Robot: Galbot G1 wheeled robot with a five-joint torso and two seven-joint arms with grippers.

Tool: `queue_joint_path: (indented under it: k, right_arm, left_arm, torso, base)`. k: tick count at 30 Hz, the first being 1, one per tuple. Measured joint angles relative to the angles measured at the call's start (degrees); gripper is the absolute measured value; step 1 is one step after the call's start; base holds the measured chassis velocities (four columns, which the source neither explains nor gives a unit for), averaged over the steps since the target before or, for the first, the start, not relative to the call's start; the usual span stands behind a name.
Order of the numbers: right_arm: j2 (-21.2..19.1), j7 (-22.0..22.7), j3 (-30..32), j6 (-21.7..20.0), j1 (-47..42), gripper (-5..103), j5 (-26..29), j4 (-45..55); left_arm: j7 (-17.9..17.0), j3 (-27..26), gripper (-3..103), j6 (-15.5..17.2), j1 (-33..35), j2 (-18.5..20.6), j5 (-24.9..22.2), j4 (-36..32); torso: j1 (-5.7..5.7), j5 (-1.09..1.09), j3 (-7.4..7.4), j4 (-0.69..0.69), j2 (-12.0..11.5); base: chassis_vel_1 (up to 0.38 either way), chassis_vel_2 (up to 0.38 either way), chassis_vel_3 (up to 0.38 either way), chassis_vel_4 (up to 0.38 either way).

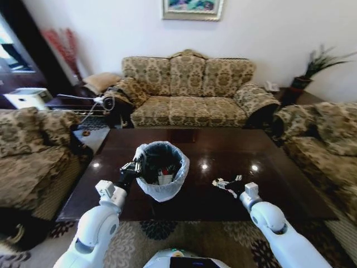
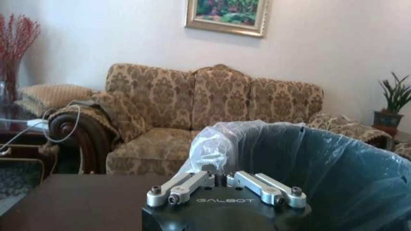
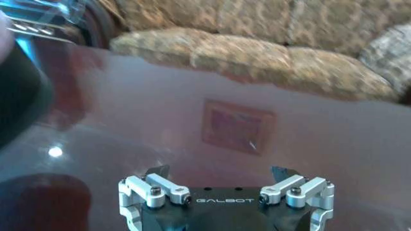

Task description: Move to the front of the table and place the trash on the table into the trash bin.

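Note:
The trash bin (image 1: 165, 190), black inside with a white bag over its rim, stands on the dark brown table (image 1: 290, 184) left of centre. Inside it lies trash (image 1: 164, 177), white and red pieces among dark ones. My left gripper (image 1: 134, 166) is at the bin's left rim, shut on the folded bag edge; in the left wrist view its fingers (image 2: 192, 183) meet against the crumpled plastic (image 2: 215, 144). To the right of the bin, my right gripper (image 1: 226, 183) hovers low over bare tabletop. It stands open (image 3: 220, 172) with nothing between its fingers.
A patterned sofa (image 1: 192, 89) stands behind the table, with armchairs at the left (image 1: 28, 151) and right (image 1: 326, 145). A side table with a white cable (image 1: 83, 100) is at the back left. A patterned rug (image 1: 184, 234) lies at the table's near edge.

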Motion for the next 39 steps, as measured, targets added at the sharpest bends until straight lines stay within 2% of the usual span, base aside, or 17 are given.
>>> queue_joint_path:
  k: [7,13,25,26,30,31,33,34,36,38,39]
  right_arm:
    - [1.8,1.9,1.4,-0.5,-0.7,100,-1.1,-4.2]
    - [3.2,0.8,3.4,0.9,-0.9,100,-1.1,-10.0]
    - [5.0,-2.2,4.8,2.8,-0.5,100,-0.3,-14.7]
    - [5.2,-2.3,4.7,2.9,-0.3,103,0.0,-14.9]
    - [5.8,-1.6,4.3,2.9,0.1,99,1.2,-15.5]
    - [6.0,-1.3,4.2,3.0,0.2,89,1.4,-15.7]
    - [6.1,-1.3,4.2,3.1,0.2,89,1.5,-15.7]
    - [6.2,-1.3,4.1,3.3,0.2,79,1.5,-15.8]
    - [6.4,-1.2,4.0,3.3,0.2,79,1.5,-15.8]
    - [6.7,-1.1,3.9,3.6,0.2,67,1.5,-15.8]
    - [6.7,-1.1,3.9,3.6,0.2,67,1.5,-15.8]
  left_arm:
    - [0.1,0.0,3,-1.2,0.9,0.0,1.1,-0.3]
    - [0.9,0.3,3,-1.2,1.1,0.0,2.4,-0.3]
    - [0.9,0.6,3,-1.0,1.1,0.1,2.6,-0.3]
    - [0.9,0.6,3,-1.0,1.0,0.1,2.6,-0.3]
    - [0.9,0.6,3,-1.1,1.1,0.1,2.4,-0.3]
    - [0.9,0.5,3,-1.2,1.1,0.1,2.3,-0.2]
    - [0.9,0.4,3,-1.3,1.1,0.2,2.3,-0.2]
    - [0.9,0.4,3,-1.3,0.9,0.2,2.2,-0.1]
    - [0.9,0.4,3,-1.3,0.8,0.3,2.2,-0.1]
    - [0.9,0.4,3,-1.3,0.4,0.4,1.9,0.0]
    - [0.9,0.4,3,-1.3,0.4,0.4,1.9,0.0]
  torso:
    - [-0.02,-0.02,-0.01,0.0,0.0]
    - [-0.01,-0.03,0.0,0.0,0.0]
    - [-0.02,-0.04,-0.01,0.0,0.0]
    - [-0.02,-0.04,-0.01,0.0,0.0]
    - [-0.02,-0.02,-0.01,0.01,0.0]
    - [-0.02,-0.03,-0.01,0.02,0.0]
    - [-0.02,-0.04,-0.01,0.02,0.0]
    - [-0.02,-0.04,-0.01,0.02,0.0]
    - [-0.02,-0.04,-0.01,0.02,0.0]
    - [-0.02,-0.03,-0.01,0.01,0.0]
    - [-0.02,-0.03,-0.01,0.01,0.0]
  base:
    - [-0.018,-0.023,-0.005,-0.005]
    - [0.0,0.0,0.0,0.0]
    - [0.0,0.0,0.0,0.0]
    - [0.0,0.0,0.0,0.0]
    - [0.0,0.0,0.0,0.0]
    - [0.0,0.0,0.0,0.0]
    - [0.0,0.0,0.0,0.0]
    - [0.0,0.0,0.0,0.0]
    - [0.0,0.0,0.0,0.0]
    - [0.0,0.0,0.0,0.0]
    - [0.0,0.0,0.0,0.0]
